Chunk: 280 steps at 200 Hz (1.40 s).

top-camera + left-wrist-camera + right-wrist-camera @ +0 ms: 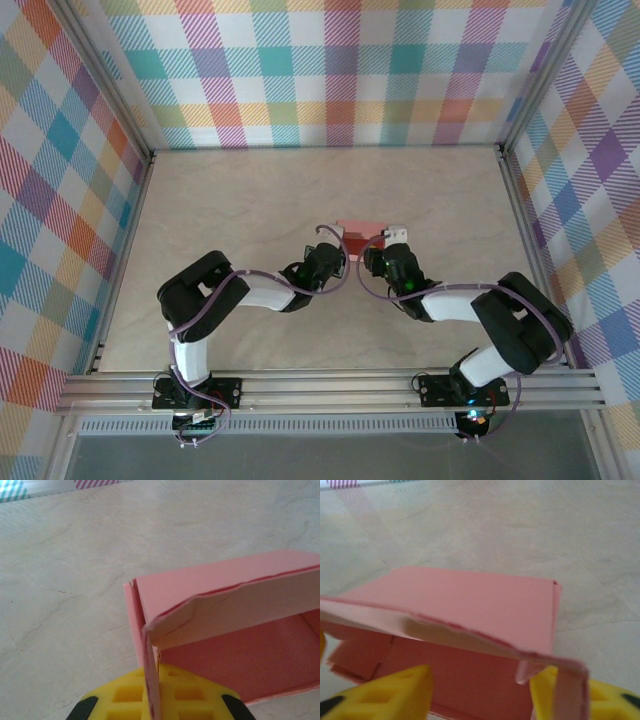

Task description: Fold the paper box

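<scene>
The paper box (361,237) is salmon-pink card, partly formed, and lies mid-table between both grippers. In the left wrist view the paper box (235,625) opens toward the camera, its top flap sagging. My left gripper (152,685) is shut on the box's upright left side wall, whose thin edge runs between the yellow fingers (125,697). In the right wrist view the paper box (470,600) shows its top panel and dark inside. My right gripper (480,685) is open, with yellow fingers (385,695) spread at the box mouth and the right side wall crossing the right finger.
The white mount of my right gripper is at the box's right end. Plaid walls (320,70) enclose the beige tabletop (250,190) on three sides. An aluminium rail (330,385) runs along the near edge by the arm bases.
</scene>
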Each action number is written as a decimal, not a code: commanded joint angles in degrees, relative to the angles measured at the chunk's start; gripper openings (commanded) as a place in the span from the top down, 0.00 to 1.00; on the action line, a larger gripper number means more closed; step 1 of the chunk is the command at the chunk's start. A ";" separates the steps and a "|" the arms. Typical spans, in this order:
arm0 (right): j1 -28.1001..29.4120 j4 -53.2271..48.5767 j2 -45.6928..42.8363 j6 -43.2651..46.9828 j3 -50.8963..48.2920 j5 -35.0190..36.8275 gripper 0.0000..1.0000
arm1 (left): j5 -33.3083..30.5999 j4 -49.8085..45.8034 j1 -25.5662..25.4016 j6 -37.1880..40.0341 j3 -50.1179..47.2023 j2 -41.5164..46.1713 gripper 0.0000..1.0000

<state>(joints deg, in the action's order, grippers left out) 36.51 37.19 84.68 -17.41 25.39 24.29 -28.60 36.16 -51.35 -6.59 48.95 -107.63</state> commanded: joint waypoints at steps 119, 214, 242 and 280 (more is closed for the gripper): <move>-0.49 -24.59 -27.10 -3.54 1.29 0.07 0.05 | 1.44 -0.74 -1.65 1.67 1.63 -3.33 1.00; -15.13 -43.74 -5.99 -22.21 20.18 -18.37 0.09 | 2.25 -1.44 -1.65 2.19 1.58 -3.11 0.98; -15.86 -43.02 -0.27 -23.08 21.79 -20.38 0.09 | 2.08 -1.33 -1.82 3.09 1.41 -3.28 0.92; -15.95 -42.58 3.32 -24.02 22.82 -21.41 0.09 | 2.08 -1.51 -2.26 4.39 0.36 -2.29 0.77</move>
<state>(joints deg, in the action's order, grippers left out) 20.95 -5.10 86.98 -39.55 45.95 4.99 -27.00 35.57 -52.49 -3.79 49.56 -110.21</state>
